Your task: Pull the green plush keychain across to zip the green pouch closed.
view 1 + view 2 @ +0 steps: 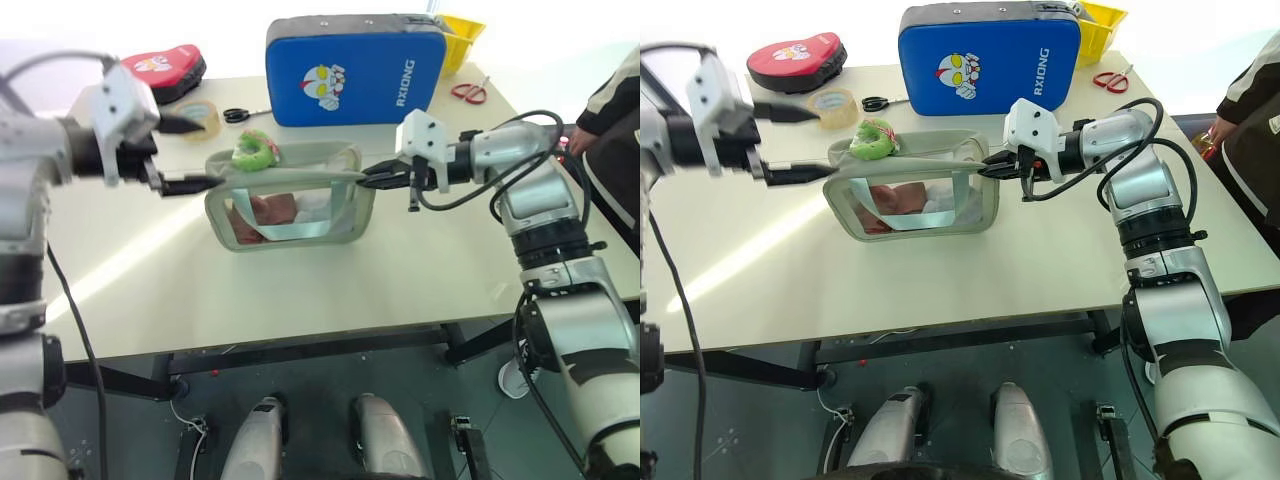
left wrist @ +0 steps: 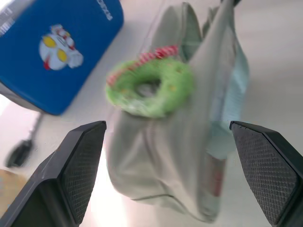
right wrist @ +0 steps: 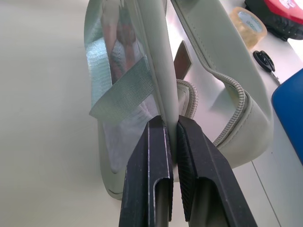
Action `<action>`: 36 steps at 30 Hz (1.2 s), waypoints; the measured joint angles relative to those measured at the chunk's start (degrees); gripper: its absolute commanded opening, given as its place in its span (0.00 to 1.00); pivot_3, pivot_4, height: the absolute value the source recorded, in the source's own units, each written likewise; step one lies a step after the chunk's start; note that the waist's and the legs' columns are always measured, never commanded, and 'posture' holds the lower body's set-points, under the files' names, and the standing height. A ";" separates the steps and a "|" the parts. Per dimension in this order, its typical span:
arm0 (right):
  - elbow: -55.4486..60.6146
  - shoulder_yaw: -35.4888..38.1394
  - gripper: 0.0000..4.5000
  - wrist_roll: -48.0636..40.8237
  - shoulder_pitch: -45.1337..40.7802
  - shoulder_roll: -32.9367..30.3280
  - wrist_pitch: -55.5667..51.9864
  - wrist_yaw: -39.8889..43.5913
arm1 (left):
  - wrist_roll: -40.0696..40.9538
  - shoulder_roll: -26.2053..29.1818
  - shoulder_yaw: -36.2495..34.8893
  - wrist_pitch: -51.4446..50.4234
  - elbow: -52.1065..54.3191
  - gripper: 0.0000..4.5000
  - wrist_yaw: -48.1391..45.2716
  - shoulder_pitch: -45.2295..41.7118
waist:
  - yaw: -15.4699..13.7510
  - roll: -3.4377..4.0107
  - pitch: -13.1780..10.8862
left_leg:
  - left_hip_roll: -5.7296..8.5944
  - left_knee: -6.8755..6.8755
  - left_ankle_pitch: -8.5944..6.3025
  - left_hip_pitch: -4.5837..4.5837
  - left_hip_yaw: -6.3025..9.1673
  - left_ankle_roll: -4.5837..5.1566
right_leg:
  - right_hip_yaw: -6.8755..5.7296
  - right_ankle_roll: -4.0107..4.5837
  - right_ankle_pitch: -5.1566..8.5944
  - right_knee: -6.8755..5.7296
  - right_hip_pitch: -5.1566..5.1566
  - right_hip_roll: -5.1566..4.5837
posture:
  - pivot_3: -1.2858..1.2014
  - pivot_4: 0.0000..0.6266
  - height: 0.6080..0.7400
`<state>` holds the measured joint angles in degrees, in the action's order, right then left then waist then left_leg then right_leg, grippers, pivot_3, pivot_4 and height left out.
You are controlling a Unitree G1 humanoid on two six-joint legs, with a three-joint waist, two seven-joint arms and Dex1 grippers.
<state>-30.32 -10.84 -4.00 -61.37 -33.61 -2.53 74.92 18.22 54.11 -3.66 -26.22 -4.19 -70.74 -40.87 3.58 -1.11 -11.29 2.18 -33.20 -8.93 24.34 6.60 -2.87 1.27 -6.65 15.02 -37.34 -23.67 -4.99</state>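
The pale green pouch (image 1: 290,212) stands on the white table (image 1: 300,290), clear window side toward me, its top zipper open. The green plush keychain (image 1: 256,150), a fuzzy lime ring, sits on the top edge near the pouch's left end. My left gripper (image 1: 188,154) is open just left of that end. In the left wrist view its fingers (image 2: 80,161) stand wide apart with the keychain (image 2: 150,87) ahead between them, not gripped. My right gripper (image 1: 366,178) is shut on the pouch's right end; the right wrist view shows its pads (image 3: 156,156) pinching the pouch's rim (image 3: 156,71).
Behind the pouch lies a blue cartoon-printed pad (image 1: 355,70). A tape roll (image 1: 203,115), black scissors (image 1: 240,115) and a red case (image 1: 165,68) lie at the back left. Red scissors (image 1: 470,92) and a yellow box (image 1: 460,35) are back right. A person (image 1: 612,120) stands at the right.
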 measured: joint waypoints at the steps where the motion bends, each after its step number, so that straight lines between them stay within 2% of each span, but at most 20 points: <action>1: -0.20 0.00 0.00 0.02 -0.04 0.02 0.07 0.08 | -0.20 0.00 0.04 -0.19 0.32 0.99 0.43 2.44 | 0.04 0.00 0.00 | 0.00 0.00 0.00 0.00 0.01 0.00 | -0.01 0.00 0.00 0.00 -0.01 0.01 | 0.52 0.24 1.00; 7: -0.28 0.02 0.00 0.34 -0.32 0.06 0.20 0.39 | -2.00 -1.38 0.26 1.59 -0.23 0.99 4.99 5.14 | -0.19 -0.01 0.00 | 0.00 -0.01 0.00 0.01 0.02 0.00 | -0.01 0.01 0.00 0.01 0.00 0.00 | 0.52 0.24 1.00; 8: -0.29 0.02 0.00 0.35 -0.32 0.07 0.18 0.49 | -2.33 -1.70 0.28 2.25 -0.44 0.94 5.43 5.12 | -0.18 0.00 0.00 | 0.00 -0.01 0.00 0.01 0.02 0.00 | -0.02 0.01 0.00 0.01 -0.01 0.00 | 0.52 0.24 1.00; 10: -0.27 0.01 0.00 0.38 -0.32 0.12 0.17 0.60 | -2.62 -3.10 0.34 3.13 -1.53 0.82 6.48 4.78 | -0.19 0.00 0.00 | 0.00 -0.01 0.00 0.00 0.03 0.00 | -0.02 0.01 0.00 0.01 0.00 0.00 | 0.52 0.24 1.00; 16: -0.19 0.02 0.00 0.38 -0.32 0.28 -0.03 0.72 | -3.23 -3.66 1.17 5.32 -4.05 0.09 6.33 4.62 | -0.08 0.00 0.00 | 0.00 0.00 0.00 0.01 0.02 0.00 | -0.01 0.01 0.00 0.00 -0.02 0.00 | 0.52 0.24 1.00; 17: -0.15 0.02 0.00 0.38 -0.32 0.28 -0.04 0.72 | -3.28 -3.71 1.27 5.44 -4.35 0.02 6.28 4.54 | -0.10 0.00 0.00 | 0.00 0.00 0.00 0.01 0.02 0.00 | -0.02 0.01 0.00 0.00 -0.01 0.00 | 0.52 0.24 1.00; 25: 2.03 0.14 0.00 0.27 -0.05 0.14 -2.75 0.74 | -4.48 -4.85 1.94 7.03 -7.01 0.02 7.14 2.65 | -0.15 0.00 0.00 | 0.01 -0.01 0.00 0.01 0.02 0.00 | -0.01 0.01 0.00 0.00 -0.01 0.00 | 0.52 0.24 1.00; 26: 2.46 0.14 0.18 0.16 0.05 0.11 -3.39 0.85 | -4.53 -4.83 1.97 6.87 -7.09 0.00 7.18 2.46 | -0.15 0.00 0.00 | 0.01 -0.01 0.00 0.01 0.02 0.00 | -0.01 0.01 0.00 0.00 -0.01 0.00 | 0.52 0.24 1.00; 27: 3.13 0.14 0.25 -0.26 0.13 0.01 -4.45 1.21 | -4.55 -4.65 1.99 6.79 -7.09 0.00 7.04 2.41 | -0.14 0.00 0.00 | 0.01 -0.01 0.00 0.02 0.02 0.00 | -0.01 0.01 0.00 0.00 -0.01 0.00 | 0.52 0.24 1.00; 32: 5.43 0.54 0.81 -1.88 -0.19 -0.16 -7.15 1.58 | -4.60 -3.98 2.09 6.91 -7.18 0.00 6.09 2.41 | -0.08 0.00 0.00 | 0.01 -0.01 0.00 0.01 0.02 0.00 | -0.01 0.01 0.00 0.00 -0.02 0.00 | 0.52 0.24 1.00; 36: 5.01 3.05 0.81 -4.25 -5.68 2.29 -11.45 -1.91 | -4.45 -3.14 2.06 6.53 -6.70 0.00 5.77 2.67 | 0.44 0.01 0.00 | 0.00 0.05 0.00 0.02 0.01 0.00 | 0.01 0.01 0.00 -0.09 -0.11 0.00 | 0.52 0.24 1.00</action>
<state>-25.31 -7.79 -8.25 -67.06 -31.32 -13.97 73.01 13.77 50.97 -1.60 -19.69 -10.89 -64.97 -38.20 4.02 -1.11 -11.30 2.17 -33.15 -8.93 24.36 6.61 -2.87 1.28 -6.64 15.02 -37.43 -23.79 -4.99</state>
